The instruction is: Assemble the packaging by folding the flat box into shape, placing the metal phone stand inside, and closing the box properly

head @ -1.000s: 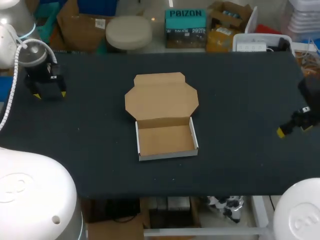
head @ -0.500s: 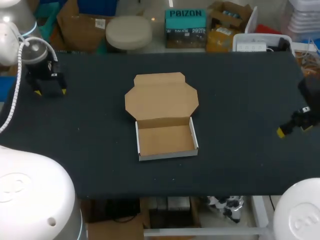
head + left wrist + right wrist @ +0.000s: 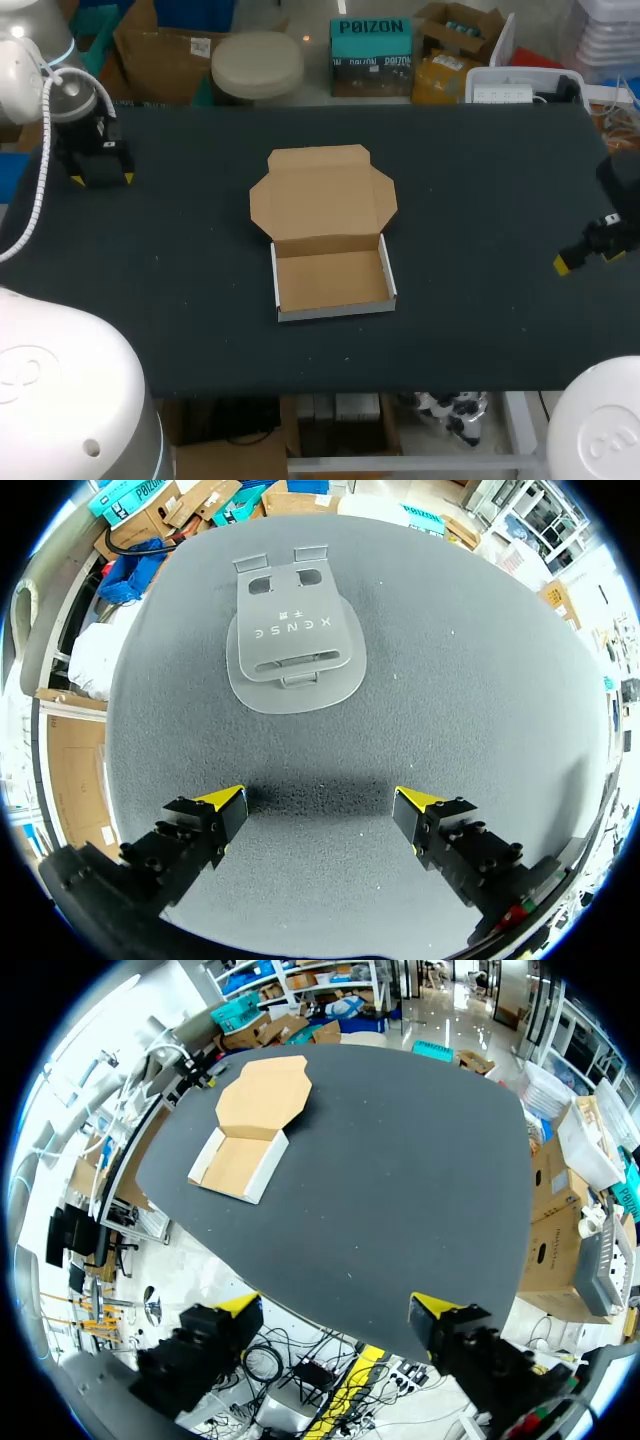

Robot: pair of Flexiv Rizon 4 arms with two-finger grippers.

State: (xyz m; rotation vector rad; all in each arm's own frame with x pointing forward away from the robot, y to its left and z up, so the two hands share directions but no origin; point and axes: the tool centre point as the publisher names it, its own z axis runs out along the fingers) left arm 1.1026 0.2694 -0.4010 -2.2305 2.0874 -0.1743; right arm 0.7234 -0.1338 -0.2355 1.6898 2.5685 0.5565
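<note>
A cardboard box (image 3: 330,282) lies mid-table, folded into a shallow white-sided tray with its brown lid (image 3: 322,195) lying flat open behind it. The same box (image 3: 250,1130) shows far ahead of my right gripper. The grey metal phone stand (image 3: 295,640) lies flat on the cloth just ahead of my left gripper (image 3: 320,805), which stands open and empty above the cloth. In the head view my left gripper (image 3: 100,178) is at the far left of the table, and I cannot make out the stand there. My right gripper (image 3: 580,257) is open and empty at the table's right edge.
The dark tabletop (image 3: 480,200) stretches wide on both sides of the box. In the right wrist view my right gripper (image 3: 335,1315) hangs over the table's edge (image 3: 330,1330).
My left gripper has shifted a little toward the table's far side. The box and my right arm have not moved.
</note>
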